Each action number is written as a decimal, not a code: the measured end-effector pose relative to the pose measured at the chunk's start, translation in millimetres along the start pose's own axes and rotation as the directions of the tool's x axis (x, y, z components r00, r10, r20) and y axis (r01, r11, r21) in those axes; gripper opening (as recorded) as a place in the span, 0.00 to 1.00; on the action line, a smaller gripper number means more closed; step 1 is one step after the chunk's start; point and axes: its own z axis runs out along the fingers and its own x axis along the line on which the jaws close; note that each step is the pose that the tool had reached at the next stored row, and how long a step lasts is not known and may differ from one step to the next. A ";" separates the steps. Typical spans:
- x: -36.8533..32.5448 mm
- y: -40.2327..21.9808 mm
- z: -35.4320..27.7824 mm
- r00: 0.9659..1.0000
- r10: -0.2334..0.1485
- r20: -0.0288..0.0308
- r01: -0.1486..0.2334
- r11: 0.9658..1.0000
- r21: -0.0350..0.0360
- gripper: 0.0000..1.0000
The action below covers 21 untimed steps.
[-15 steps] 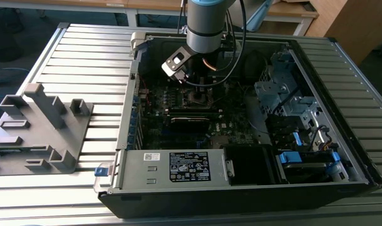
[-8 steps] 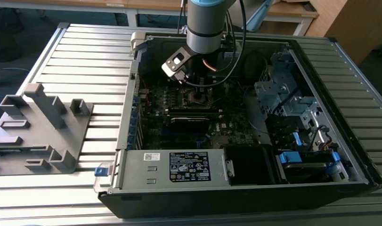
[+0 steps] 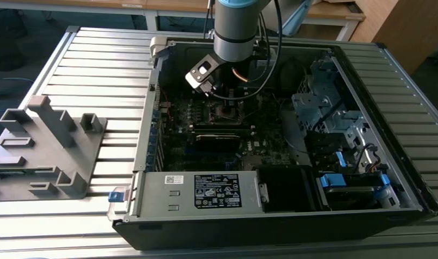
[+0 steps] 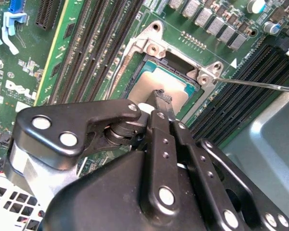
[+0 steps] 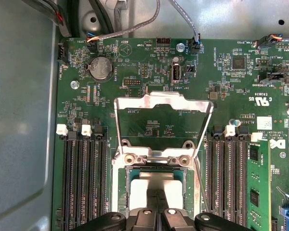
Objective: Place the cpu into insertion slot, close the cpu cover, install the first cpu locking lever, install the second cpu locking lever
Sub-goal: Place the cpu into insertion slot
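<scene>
In the exterior view my gripper point(image 3: 222, 107) reaches down into the open computer case point(image 3: 143, 162), over the middle of the motherboard. The cpu point(image 5: 156, 177) lies flat in the insertion slot point(image 5: 126, 192), its silvery top showing in both wrist views point(image 4: 151, 85). My gripper point(image 5: 158, 204) is shut, its narrow fingertips point(image 4: 162, 97) together right over the chip's middle, at or just above its surface. The cpu cover point(image 5: 161, 101), a silvery frame with a big window, stands swung open beyond the slot. A thin locking lever point(image 5: 198, 180) juts up beside the slot point(image 4: 260, 84).
Black memory slots point(image 5: 84, 183) flank the socket, with a green memory module point(image 5: 257, 187) on one side. Cables point(image 5: 135, 26) cross above the board. The grey power supply point(image 3: 204, 191) and drive cage point(image 3: 334, 113) hem in the board. A grey fixture point(image 3: 46, 145) stands on the table.
</scene>
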 end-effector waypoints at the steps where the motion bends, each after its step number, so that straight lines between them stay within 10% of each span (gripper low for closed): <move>1: 0.0 0.0 0.0 1.000 0.000 0.000 0.000 1.000 0.000 0.10; 21: 1.3 0.6 -15.9 1.000 0.000 0.000 0.000 1.000 0.000 0.10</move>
